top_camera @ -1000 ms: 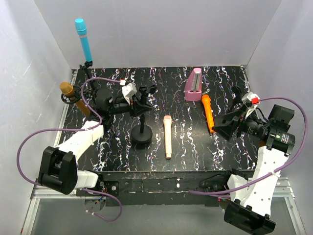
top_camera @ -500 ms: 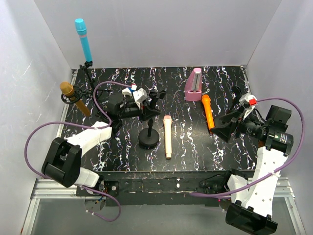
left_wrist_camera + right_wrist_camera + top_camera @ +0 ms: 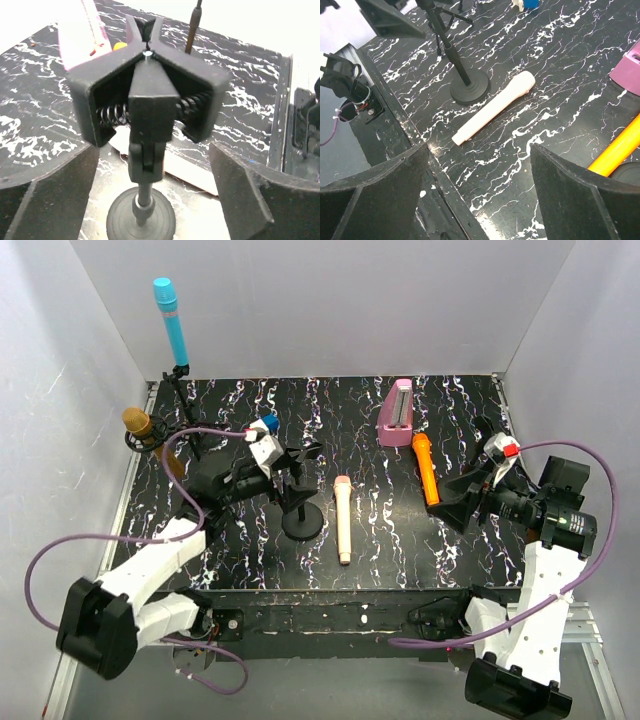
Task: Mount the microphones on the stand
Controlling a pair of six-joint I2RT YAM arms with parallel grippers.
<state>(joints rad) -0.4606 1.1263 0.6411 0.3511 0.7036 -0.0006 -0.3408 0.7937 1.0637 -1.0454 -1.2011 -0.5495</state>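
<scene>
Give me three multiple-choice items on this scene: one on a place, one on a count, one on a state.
1. Where is the pale pink microphone?
A. Flat on the table, just right of the round-based stand
B. Upright against the back wall
C. Hanging off the front edge

2. How many microphones lie flat on the table?
A. One
B. Two
C. Four

3. The round-based stand's clip is:
A. empty
B. gripping one microphone
C. gripping two microphones

Answers:
1 A: it lies beside the stand's base.
2 B: only the pale pink microphone and the orange microphone lie flat. The sky blue microphone and the gold microphone are held up at the left.
3 A: the left wrist view shows nothing in it.
</scene>
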